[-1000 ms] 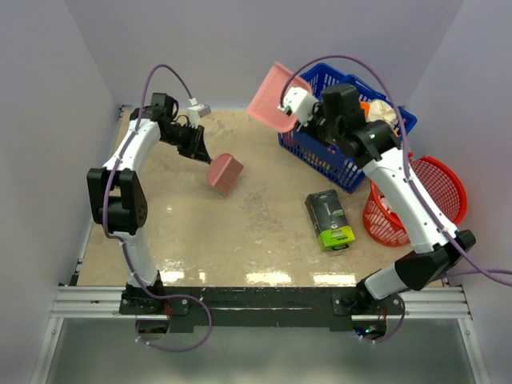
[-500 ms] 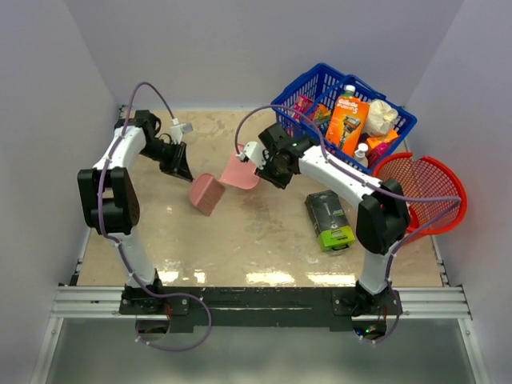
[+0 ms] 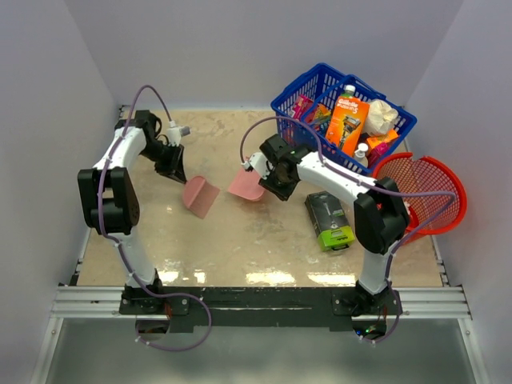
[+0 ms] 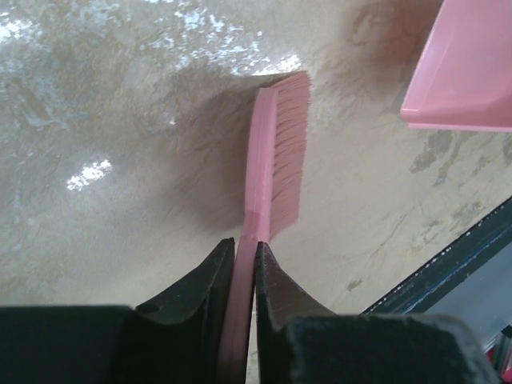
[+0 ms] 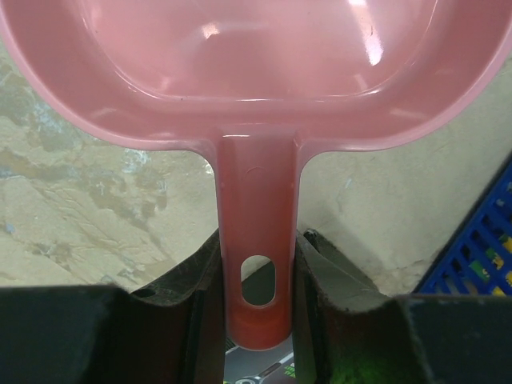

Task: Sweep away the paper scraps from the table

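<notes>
- Left gripper (image 4: 244, 252): the jaws are almost closed, pinching the thin handle of a pink brush (image 4: 280, 152). The handle's end is hidden between them.
- The brush head runs straight out ahead of these jaws, low over the table (image 4: 96, 120). Whether the bristles touch it cannot be told.
- Right gripper (image 5: 258, 264): the jaws are partly open, clamped on both sides of the handle of a pink dustpan (image 5: 256, 80), beside its hanging hole.
- The pan spreads out ahead of these jaws, and its front lip is cut off by the frame.
- Seen from above, the pan sits just beside the brush, between the two grippers.
- Paper scraps cannot be made out in any view.
- A blue basket (image 3: 290, 112) stands to the right of the right jaws. The writing on an orange pack (image 3: 346, 120) inside it reads "Gillette".
- A green-and-black box (image 3: 330, 218) lies to the right of the right jaws, its label unreadable.
- Further right, a red basket (image 3: 436, 172) is partly hidden by the arm.
</notes>
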### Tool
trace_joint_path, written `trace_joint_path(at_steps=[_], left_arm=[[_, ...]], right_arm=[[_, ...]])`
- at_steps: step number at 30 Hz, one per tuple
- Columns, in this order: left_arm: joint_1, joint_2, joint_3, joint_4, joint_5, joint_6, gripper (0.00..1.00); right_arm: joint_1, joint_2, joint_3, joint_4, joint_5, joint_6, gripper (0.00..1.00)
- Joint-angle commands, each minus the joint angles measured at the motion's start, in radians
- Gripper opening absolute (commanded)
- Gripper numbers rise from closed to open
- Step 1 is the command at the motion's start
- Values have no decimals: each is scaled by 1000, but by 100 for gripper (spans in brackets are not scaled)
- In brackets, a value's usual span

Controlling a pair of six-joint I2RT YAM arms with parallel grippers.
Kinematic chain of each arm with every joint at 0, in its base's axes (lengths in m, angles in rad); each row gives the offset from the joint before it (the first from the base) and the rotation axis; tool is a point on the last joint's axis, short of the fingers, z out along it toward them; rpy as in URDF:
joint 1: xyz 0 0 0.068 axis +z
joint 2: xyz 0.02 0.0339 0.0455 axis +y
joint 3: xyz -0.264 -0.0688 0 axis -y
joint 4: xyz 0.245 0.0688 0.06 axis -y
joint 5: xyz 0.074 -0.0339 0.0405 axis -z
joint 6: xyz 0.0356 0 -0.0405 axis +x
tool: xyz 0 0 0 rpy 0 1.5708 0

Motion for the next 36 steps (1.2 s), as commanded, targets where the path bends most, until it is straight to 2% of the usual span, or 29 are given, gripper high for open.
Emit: trace_joint_path(at_steps=[1, 4, 5, 7, 9, 11, 12, 14, 15, 17, 18, 20, 28, 31, 36], left_arm=[[1, -1, -23, 70, -127, -2, 23], [1, 7, -20, 81, -151, -6, 47], [2, 5, -22, 90, -171, -8, 58], [2, 5, -19, 90, -182, -5, 70], [1, 5, -14, 84, -188, 0, 74], [1, -3, -12, 88, -189, 1, 80], [1, -6, -14, 88, -189, 1, 80], [1, -15, -14, 91, -189, 1, 81], [2, -19, -14, 93, -193, -2, 81], [1, -32, -15, 101, -206, -5, 89], [2, -36, -20, 102, -214, -6, 90], [2, -55, -22, 108, -246, -11, 100], [4, -199, -11, 257, -328, -32, 100], [2, -234, 23, 304, -334, -66, 100], [2, -220, 156, 308, -323, -114, 100]], right_arm=[[6, -34, -38, 10, -32, 32, 2], [6, -6, -44, 12, -58, 35, 3], [6, -1, -44, 16, -60, 35, 4], [8, 6, -38, 27, -54, 35, 13], [6, 22, -26, 18, -61, 30, 29], [6, 31, -12, 6, -69, 29, 37], [6, 28, -10, 6, -71, 30, 50], [6, 20, -16, 6, -64, 36, 62], [6, 11, -21, 9, -61, 39, 77], [6, 3, -32, 10, -61, 43, 96], [6, 0, -33, 10, -64, 43, 99], [8, -7, -6, -10, -81, 43, 99], [4, -196, 140, 15, -133, 26, 99], [4, -178, 218, 46, -54, 137, 99], [6, -176, 301, 113, 81, 190, 99]])
